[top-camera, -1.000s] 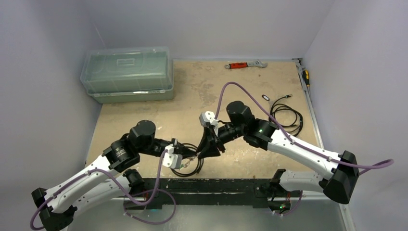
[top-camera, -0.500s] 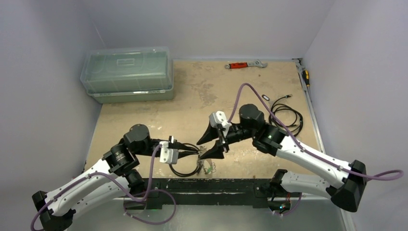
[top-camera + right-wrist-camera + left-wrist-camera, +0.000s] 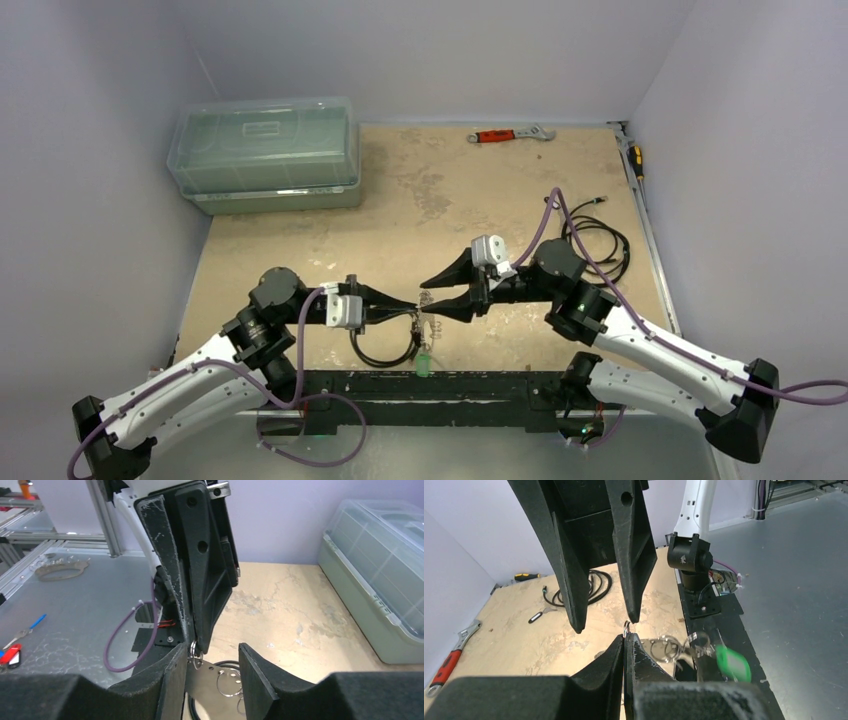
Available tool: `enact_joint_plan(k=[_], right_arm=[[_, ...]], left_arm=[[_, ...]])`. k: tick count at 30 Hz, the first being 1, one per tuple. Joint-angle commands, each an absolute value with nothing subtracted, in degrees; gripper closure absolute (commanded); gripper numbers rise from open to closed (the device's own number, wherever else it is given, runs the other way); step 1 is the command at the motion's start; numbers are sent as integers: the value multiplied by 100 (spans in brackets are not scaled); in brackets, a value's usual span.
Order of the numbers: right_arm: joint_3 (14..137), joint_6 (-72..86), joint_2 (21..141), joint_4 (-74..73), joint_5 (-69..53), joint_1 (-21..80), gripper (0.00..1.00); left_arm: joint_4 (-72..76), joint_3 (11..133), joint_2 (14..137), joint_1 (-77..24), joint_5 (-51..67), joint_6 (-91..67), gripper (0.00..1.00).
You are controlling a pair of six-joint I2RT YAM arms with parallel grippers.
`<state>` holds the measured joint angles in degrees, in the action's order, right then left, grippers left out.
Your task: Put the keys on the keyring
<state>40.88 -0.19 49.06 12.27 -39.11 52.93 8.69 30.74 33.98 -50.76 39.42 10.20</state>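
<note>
- Silvery, tiny metal keys (image 3: 425,335) and small wire rings hang as one bunch with a bright green plastic tag (image 3: 731,663) at the low end. They are near the front edge of the sandy-brown wooden table (image 3: 420,190), between the two arms.
- The top small silvery ring (image 3: 626,626) of that bunch is pinched in the black two-finger left gripper (image 3: 412,308), whose jaws are clenched tight on it.
- In the left wrist view the rest of the bunch is blurred. I cannot tell whether the green tag rests on the black strip at the table's edge or hangs above it.
- The black two-finger right gripper (image 3: 426,300) faces the left one tip to tip with its jaws partly open, grasping nothing.
- One of the right gripper's fingers (image 3: 175,672) sits just beside the pinched ring. Whether it touches the ring cannot be told.
- The keyring (image 3: 385,364), a large thin wire loop that looks dark from above, lies flat on the table just under the left gripper, apart from the bunch.
- A round black cable coil (image 3: 598,240) lies on the right side of the table, behind the right arm.
- A red-handled metal wrench (image 3: 505,134) lies at the far edge, well apart from both grippers.
- A clear lidded plastic box (image 3: 265,155) stands in the far left corner.
</note>
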Motion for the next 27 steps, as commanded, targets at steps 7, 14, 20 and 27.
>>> enact_joint_plan(k=[7, 14, 20, 27], right_arm=[[3678, 41, 4422, 1874, -3335, 5309, 55], [3523, 145, 4390, 2145, -3338, 5309, 61], [3627, 71, 4552, 2087, -3419, 5309, 68], [3682, 79, 4590, 2057, -3463, 5309, 75]], left_arm=[[2244, 2852, 3309, -5106, 3586, 322, 100], [2441, 2769, 3361, -5106, 3598, 229, 100], [2543, 2761, 3384, -5105, 3586, 170, 100], [2675, 2714, 3438, -5100, 3568, 105, 100]])
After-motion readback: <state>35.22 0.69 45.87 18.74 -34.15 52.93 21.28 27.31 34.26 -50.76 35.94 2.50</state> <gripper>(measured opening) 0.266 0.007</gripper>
